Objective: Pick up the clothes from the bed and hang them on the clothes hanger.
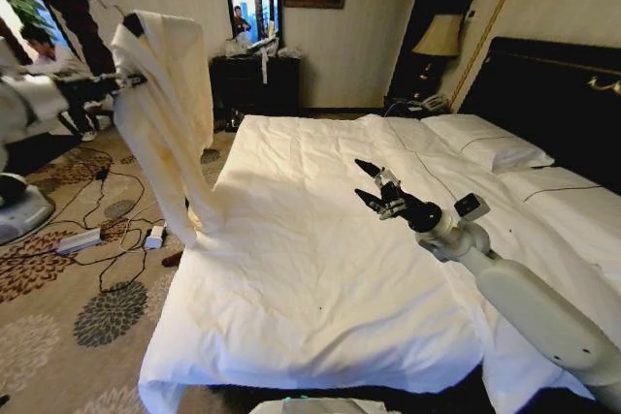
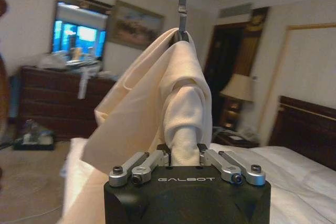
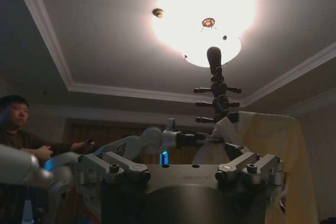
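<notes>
Nearest, the right gripper (image 1: 372, 183) hovers over the bed (image 1: 320, 269) with fingers spread, holding nothing. Farther left, the left gripper (image 2: 184, 153) pinches the clothes (image 1: 170, 113) — they drape over the clothes hanger (image 2: 183, 3), hiding all but its hook.

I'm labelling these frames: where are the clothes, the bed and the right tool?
clothes (image 1: 165, 94): head view, hanging cream fabric.
bed (image 1: 310, 278): head view, bare white duvet.
right tool (image 1: 367, 183): head view, between its open fingertips.

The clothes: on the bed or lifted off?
Mostly lifted: the clothes hang from the left tool, hem touching the bed edge.
</notes>
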### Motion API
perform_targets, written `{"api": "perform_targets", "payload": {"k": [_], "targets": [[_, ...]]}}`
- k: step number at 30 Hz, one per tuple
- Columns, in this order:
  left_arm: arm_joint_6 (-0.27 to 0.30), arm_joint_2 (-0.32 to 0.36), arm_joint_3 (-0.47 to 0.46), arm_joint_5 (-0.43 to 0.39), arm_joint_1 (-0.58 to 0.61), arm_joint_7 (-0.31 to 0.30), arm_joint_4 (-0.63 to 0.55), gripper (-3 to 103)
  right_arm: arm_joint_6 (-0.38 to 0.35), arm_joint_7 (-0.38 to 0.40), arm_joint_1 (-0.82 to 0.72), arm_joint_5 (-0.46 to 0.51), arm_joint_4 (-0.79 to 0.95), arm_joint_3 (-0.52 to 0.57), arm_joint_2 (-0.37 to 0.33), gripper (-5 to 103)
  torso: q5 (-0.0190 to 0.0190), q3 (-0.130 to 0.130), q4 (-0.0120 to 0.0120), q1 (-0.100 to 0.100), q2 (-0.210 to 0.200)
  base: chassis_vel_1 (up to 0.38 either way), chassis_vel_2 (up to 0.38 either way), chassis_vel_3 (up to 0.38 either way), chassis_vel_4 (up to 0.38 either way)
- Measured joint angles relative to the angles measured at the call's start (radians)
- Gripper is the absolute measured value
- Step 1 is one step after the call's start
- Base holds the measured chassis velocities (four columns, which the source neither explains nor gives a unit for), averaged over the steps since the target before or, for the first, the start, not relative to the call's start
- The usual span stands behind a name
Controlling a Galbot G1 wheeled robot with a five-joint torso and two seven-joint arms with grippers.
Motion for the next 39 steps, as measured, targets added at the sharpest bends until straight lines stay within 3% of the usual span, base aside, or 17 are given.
{"api": "perform_targets", "payload": {"k": [2, 6, 13, 25, 39], "targets": [[0.024, -0.048, 0.011, 0.018, -0.053, -0.053, 0.063, 18, 0.008, -0.021, -0.015, -0.008, -0.005, 0.008, -0.007, 100, -0.0001, 0.0, 0.0007, 0.0, 0.0, 0.0, 0.0, 0.0, 0.0], [0.029, -0.078, 0.011, 0.033, -0.086, -0.087, 0.102, 18, 0.014, -0.042, -0.026, -0.016, -0.016, 0.013, -0.009, 100, -0.0001, 0.0, 0.0007, 0.0, 0.0, 0.0, 0.0, 0.0, 0.0], [0.034, -0.076, 0.007, 0.046, -0.115, -0.131, 0.126, 18, 0.017, -0.055, -0.019, -0.032, -0.028, 0.0, 0.0, 100, -0.0002, 0.0, 0.0006, 0.0, 0.0, 0.0, 0.0, 0.0, 0.0], [0.037, -0.074, 0.017, 0.109, -0.116, -0.1, 0.208, 18, 0.012, -0.056, 0.007, -0.036, -0.036, -0.022, 0.004, 100, -0.0005, 0.0, 0.0008, 0.0, 0.0, 0.0, 0.0, 0.0, 0.0], [0.035, -0.078, 0.023, 0.138, -0.098, -0.065, 0.215, 18, 0.012, -0.061, -0.015, -0.037, -0.03, -0.006, -0.009, 100, 0.0001, 0.0, 0.0005, 0.0, 0.0, 0.0, 0.0, 0.0, 0.0]]}}
